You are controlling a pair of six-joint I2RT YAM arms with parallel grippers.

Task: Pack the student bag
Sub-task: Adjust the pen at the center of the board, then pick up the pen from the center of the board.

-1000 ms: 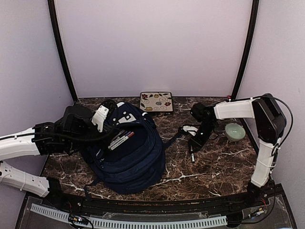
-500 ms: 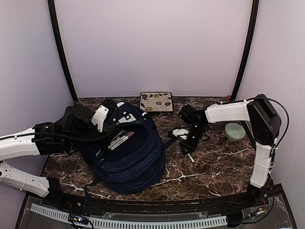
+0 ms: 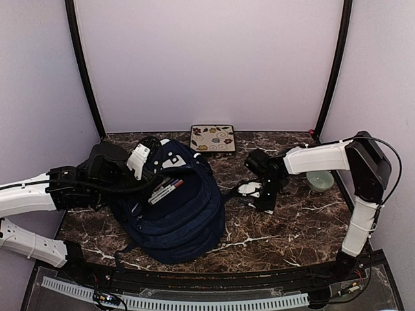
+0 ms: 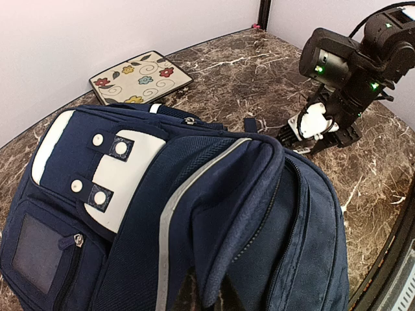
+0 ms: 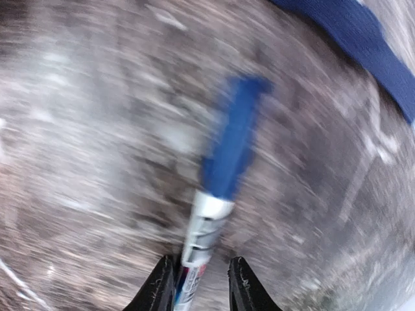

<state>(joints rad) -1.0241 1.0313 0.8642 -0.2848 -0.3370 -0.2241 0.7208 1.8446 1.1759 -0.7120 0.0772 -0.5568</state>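
The navy student bag (image 3: pixel 178 207) lies on the marble table, its top opening held apart. My left gripper (image 3: pixel 146 168) is shut on a fold of the bag's rim (image 4: pixel 214 259), with its fingertips (image 4: pixel 185 291) at the bottom of the left wrist view. A few markers (image 3: pixel 165 189) lie in the bag's opening. My right gripper (image 3: pixel 264 196) hovers just right of the bag, part open around a blue-capped marker (image 5: pixel 227 155) that points ahead over the blurred table. That gripper also shows in the left wrist view (image 4: pixel 319 126). A blue bag strap (image 5: pixel 363 45) crosses the right wrist view's top right.
A square flowered plate (image 3: pixel 212 138) lies at the back centre, behind the bag, and shows in the left wrist view (image 4: pixel 139 76). A pale green bowl (image 3: pixel 320 180) stands at the right, behind my right arm.
My right gripper has turned and partly closed around the blue-capped marker. My left arm and the bag have not moved.
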